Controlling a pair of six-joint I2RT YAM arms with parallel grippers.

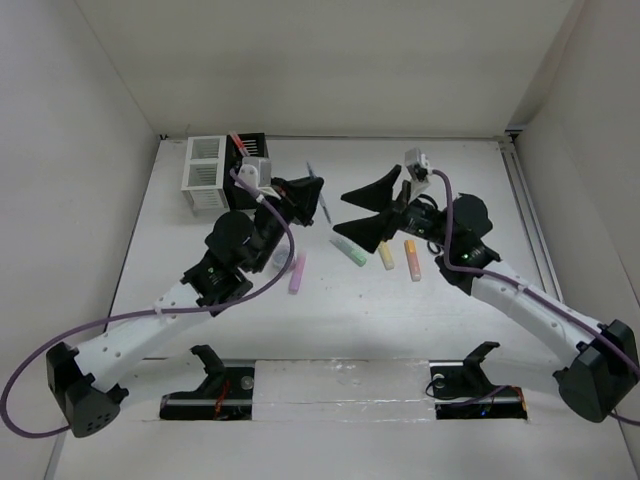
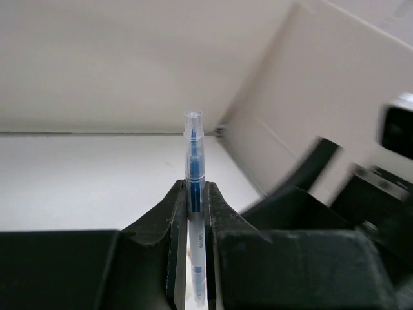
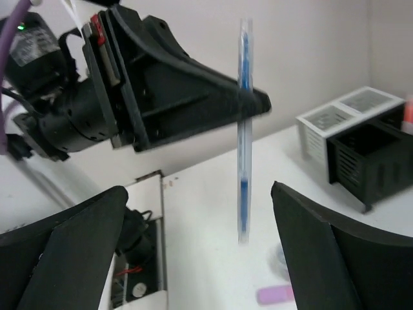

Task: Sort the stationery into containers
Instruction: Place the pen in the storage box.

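Left tool (image 2: pixel 195 194): mine, clamped narrow on the blue pen (image 2: pixel 193 152). The jaws pinch the barrel partway up and the capped end stands well above them.
Pen's place: held in the air over the middle of the surface (image 1: pixel 400 320), somewhat toward the far edge. It touches nothing but my jaws.
Right tool (image 3: pixel 200 194): jaws spread wide, one to each side of the pen and clear of it. It holds nothing.
Containers: white box (image 3: pixel 316 129) and black box (image 3: pixel 364 165), joined, at the far left corner of the surface. A red marker (image 1: pixel 238 141) stands in the black one.
Loose on the surface: purple marker (image 1: pixel 297 272) near my left arm. Green marker (image 1: pixel 350 252), yellow marker (image 1: pixel 386 256) and orange marker (image 1: pixel 412 259) lie in a row below the right tool.
Step in hand, as I judge it: carry the pen to the far left corner and drop it into a box.
Doing it well: let the right tool back away first so the pen is not knocked. Hold the pinch firm, as the smooth barrel looks likely to slide.
Approach: come in above the rim, with the pen's lower end inside the opening before I let go.
Risk: the pen tip could catch a slat or the wall between the boxes.
Which box: I cannot tell from here which one this pen belongs in.
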